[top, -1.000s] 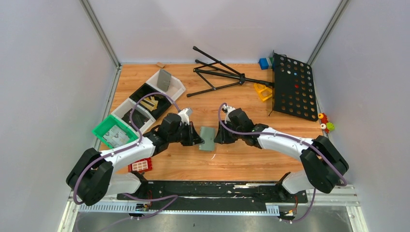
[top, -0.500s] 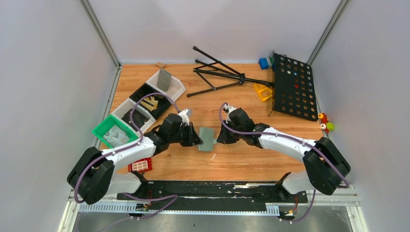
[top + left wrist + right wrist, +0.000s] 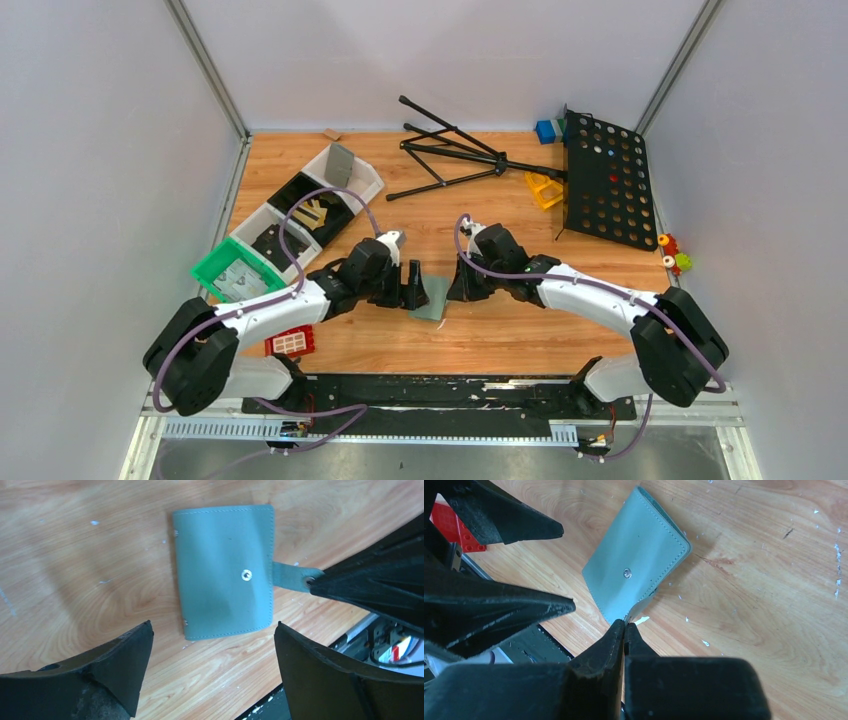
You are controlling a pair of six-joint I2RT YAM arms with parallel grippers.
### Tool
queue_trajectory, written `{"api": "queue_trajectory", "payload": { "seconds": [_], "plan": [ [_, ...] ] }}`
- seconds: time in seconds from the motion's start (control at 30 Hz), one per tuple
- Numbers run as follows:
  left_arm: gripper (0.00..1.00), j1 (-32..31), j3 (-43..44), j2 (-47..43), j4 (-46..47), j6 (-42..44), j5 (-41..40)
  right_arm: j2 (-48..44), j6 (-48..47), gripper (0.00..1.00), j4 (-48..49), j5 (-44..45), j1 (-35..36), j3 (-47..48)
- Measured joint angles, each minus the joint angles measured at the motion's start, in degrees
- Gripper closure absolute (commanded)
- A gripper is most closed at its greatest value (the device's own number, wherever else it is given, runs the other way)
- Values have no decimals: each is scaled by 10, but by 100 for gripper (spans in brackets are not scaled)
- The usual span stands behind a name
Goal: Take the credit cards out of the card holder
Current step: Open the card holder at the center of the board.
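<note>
Left gripper (image 3: pixel 413 290): the fingers are spread wide and nothing is held; the card holder (image 3: pixel 225 570) is seen below the gap.
Right gripper (image 3: pixel 624 627): the fingers are pressed together and the holder's side flap (image 3: pixel 287 575) is pinched.
Card holder: it is closed and held up by its flap between both grippers.
Change: a second ago the left gripper was shut at the holder's left edge; that edge is now released.
</note>
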Motion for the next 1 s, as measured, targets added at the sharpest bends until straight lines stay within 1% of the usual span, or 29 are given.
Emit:
{"api": "queue_trajectory", "payload": {
  "seconds": [0.2, 0.47, 0.57, 0.6, 0.67, 0.83, 0.87, 0.93, 0.97, 1.0],
  "plan": [
    [0, -27, 15, 0, 5, 31, 26, -4, 0, 100, -4, -6, 0, 0],
    [0, -32, 46, 5, 6, 88, 45, -35, 3, 100, -17, -5, 0, 13],
    [3, -34, 46, 11, 4, 105, 45, -42, 4, 100, -19, -5, 0, 21],
    [5, -35, 47, 14, 4, 109, 46, -42, 4, 100, -21, -5, 0, 24],
    [11, -35, 52, 22, 0, 116, 47, -42, 5, 100, -26, -6, 0, 27],
    [39, -35, 64, 32, -5, 123, 49, -42, 5, 100, -37, -5, 0, 34],
    [42, -35, 66, 34, -5, 123, 49, -42, 5, 100, -40, -5, 0, 36],
    [44, -35, 68, 35, -7, 123, 49, -42, 5, 100, -43, -5, 0, 39],
    [43, -35, 68, 35, -7, 122, 49, -42, 5, 100, -44, -5, 0, 39],
    [40, -35, 68, 35, -8, 122, 49, -42, 5, 100, -44, -5, 0, 40]
  ]
}}
